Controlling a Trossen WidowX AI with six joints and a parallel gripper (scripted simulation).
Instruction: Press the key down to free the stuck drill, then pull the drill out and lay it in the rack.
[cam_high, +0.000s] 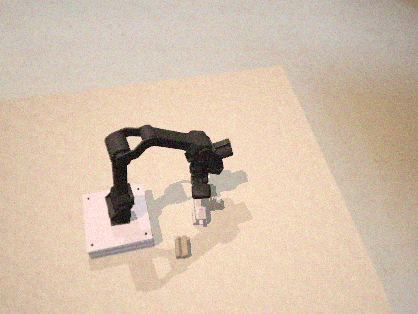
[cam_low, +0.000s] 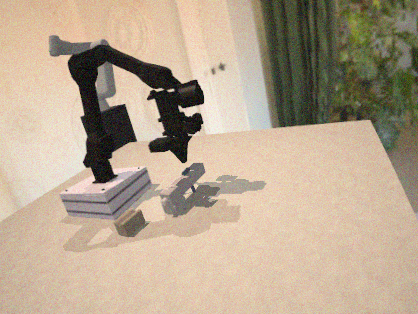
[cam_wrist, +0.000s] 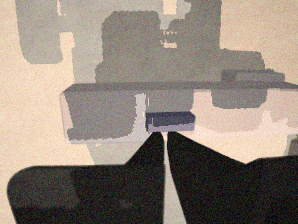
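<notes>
Hovering nearly clenched and gripping nothing, end effector (cam_wrist: 165, 134) hides part of the dark key (cam_wrist: 170, 120); drill indistinct.

My arm (cam_high: 150, 136) on the feed: matte black all over, chunky rounded links w/ bulkier joint housings, a blocky black wrist unit sticking out sideways. It's bolted to a square white base plate (cam_high: 95, 240), small dark screw dots at the corners; from the exterior cam the plate's side shows thin darker horizontal bands. End effector (cam_wrist: 165, 142) is black too, two wedge-shaped fingers tapering to narrow tips, only a slim gap between them. No cables or markings I can make out.
</notes>
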